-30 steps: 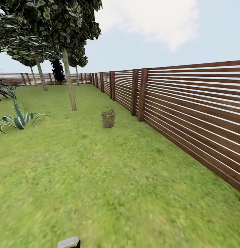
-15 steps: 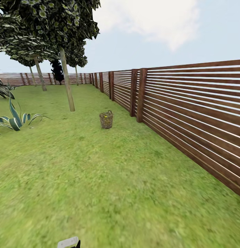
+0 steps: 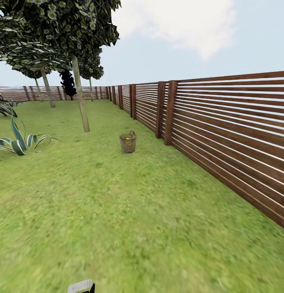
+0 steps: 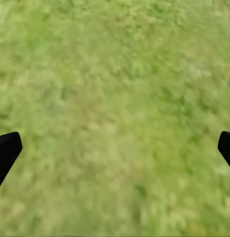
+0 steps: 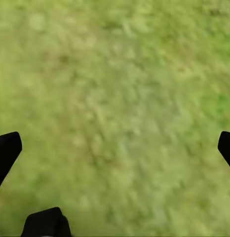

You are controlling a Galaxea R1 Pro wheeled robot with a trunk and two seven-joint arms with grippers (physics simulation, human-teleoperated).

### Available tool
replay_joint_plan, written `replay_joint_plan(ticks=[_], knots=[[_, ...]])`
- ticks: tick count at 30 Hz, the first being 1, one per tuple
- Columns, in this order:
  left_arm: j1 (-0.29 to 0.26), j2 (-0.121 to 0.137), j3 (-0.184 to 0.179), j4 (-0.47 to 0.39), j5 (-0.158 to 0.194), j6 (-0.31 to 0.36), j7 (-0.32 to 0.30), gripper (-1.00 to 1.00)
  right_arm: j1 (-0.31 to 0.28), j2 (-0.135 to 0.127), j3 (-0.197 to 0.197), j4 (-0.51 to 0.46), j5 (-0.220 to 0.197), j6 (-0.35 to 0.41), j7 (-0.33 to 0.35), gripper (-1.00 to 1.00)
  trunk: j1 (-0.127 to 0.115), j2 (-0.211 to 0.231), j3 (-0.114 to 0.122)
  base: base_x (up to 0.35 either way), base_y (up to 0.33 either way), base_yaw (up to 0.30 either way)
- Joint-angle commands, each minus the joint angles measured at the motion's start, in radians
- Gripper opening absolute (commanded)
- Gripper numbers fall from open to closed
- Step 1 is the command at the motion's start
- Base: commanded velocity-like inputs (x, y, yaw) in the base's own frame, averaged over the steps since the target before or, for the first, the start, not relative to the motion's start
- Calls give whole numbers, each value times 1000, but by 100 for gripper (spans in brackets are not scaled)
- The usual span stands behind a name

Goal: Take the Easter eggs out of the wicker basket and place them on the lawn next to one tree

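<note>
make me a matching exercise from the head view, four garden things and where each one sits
Things:
1. basket
2. tree
3. fence
4. striped plant

Places:
A. along the lawn's right edge
B. far left on the grass
C. on the grass near the fence's jog
D. behind and left of the basket

Pairs: 1-C, 2-D, 3-A, 4-B

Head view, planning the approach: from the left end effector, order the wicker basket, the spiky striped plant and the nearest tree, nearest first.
From the left end effector at the bottom edge:
1. Wicker basket, ahead and to the right, near the fence.
2. Spiky striped plant, ahead on the left; close to the basket's range, so this ranking is tentative.
3. Nearest tree, behind both.
</note>
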Motion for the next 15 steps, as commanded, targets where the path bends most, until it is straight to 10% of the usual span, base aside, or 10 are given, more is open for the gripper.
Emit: replay_joint_plan(ticks=[1,15], knots=[[-1,0,1,1,8,-3,0,100,-1,0,-2,0,0,-3,0,100,0,0,-1,210,245,0],[-1,0,1,1,8,-3,0,100,-1,2,-2,1,0,-3,0,100,0,0,-1,217,245,144]])
